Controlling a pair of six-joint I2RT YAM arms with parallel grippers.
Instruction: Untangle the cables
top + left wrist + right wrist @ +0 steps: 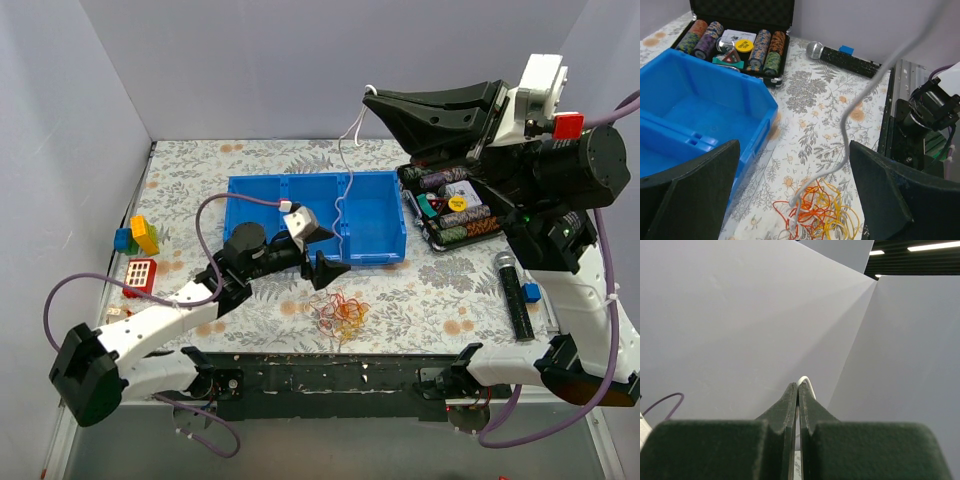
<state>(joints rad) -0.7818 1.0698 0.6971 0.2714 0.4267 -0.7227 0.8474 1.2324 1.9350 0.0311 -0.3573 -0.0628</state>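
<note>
Right gripper (368, 97): clenched on the white cable (351, 185), held high, seemingly to draw it free of the tangle.
Tangle (340, 311): orange and yellow cords, middle of the desk's near edge.
Left gripper (318, 248): jaws spread, raised beside the hanging white cable, probably ready to grip it.

The top view looks down from high on the near side of the blue bin (262, 196), over the whole worktop (200, 170). The left wrist view sits lower and close beside that bin, which both views show. The right wrist view, high above it, faces only pale walls (740, 315).
</note>
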